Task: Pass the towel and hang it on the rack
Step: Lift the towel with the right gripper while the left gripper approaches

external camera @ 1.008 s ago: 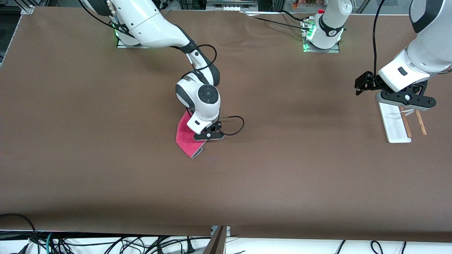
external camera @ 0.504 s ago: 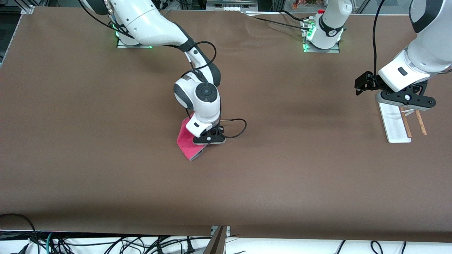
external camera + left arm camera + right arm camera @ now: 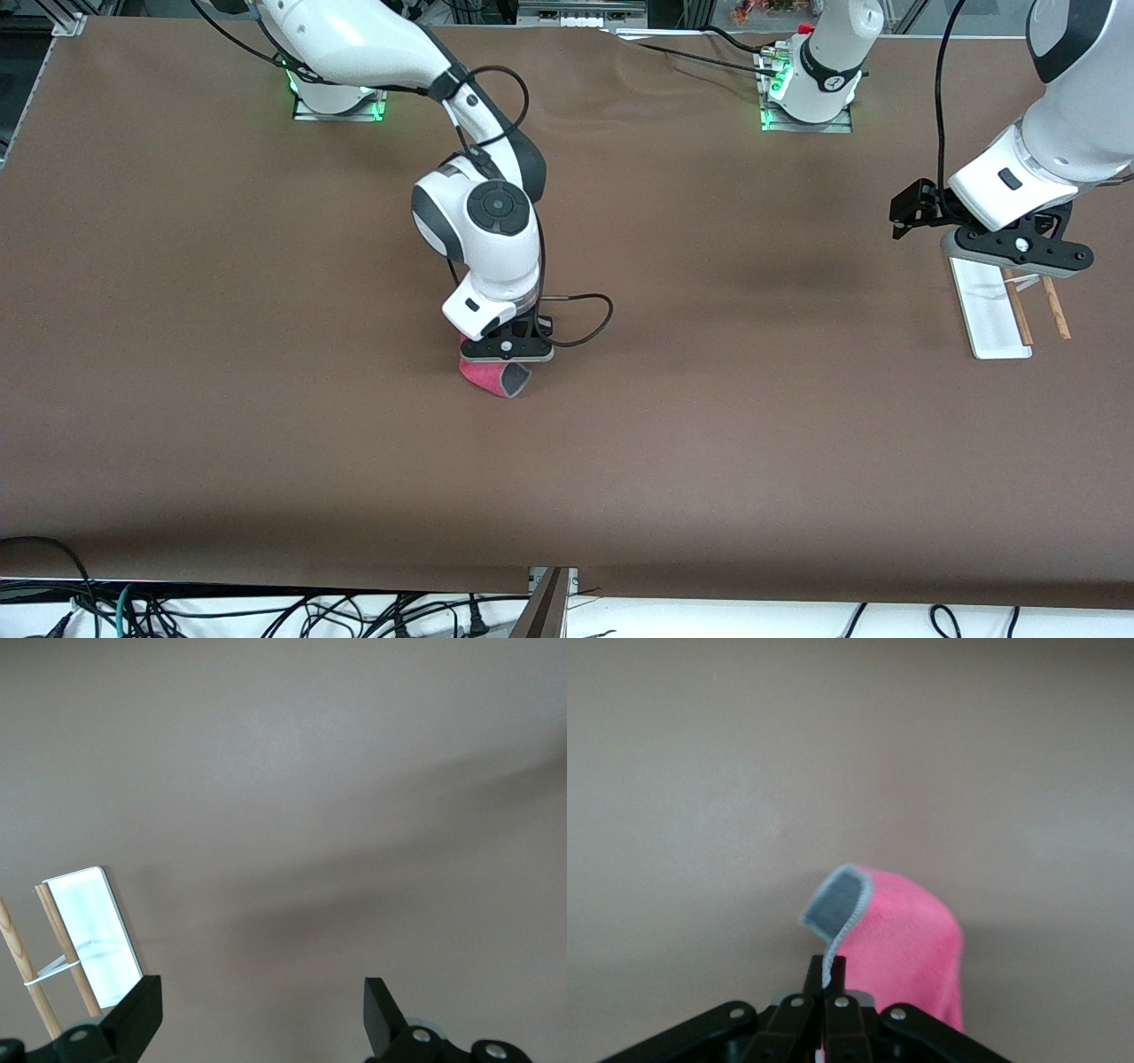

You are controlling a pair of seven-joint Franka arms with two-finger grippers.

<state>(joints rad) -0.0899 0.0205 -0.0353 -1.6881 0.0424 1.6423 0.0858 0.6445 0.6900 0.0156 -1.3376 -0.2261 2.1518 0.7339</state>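
**Towel gripped, pass and hanging still ahead**

We had our right gripper (image 3: 506,354) clamped on the towel (image 3: 493,377), raised over mid-table. Our left gripper (image 3: 1019,266) waited with fingers spread above the rack (image 3: 990,315) at the left arm's end. Handover and hanging remained.

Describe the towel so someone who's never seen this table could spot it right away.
On the brown table, find the right arm reaching out over the middle. Its right gripper is shut on the towel, a small pink-red fuzzy cloth draped from it, with a grey-edged corner curling up. It is the only brightly coloured thing there; the rack is white with wooden rods.
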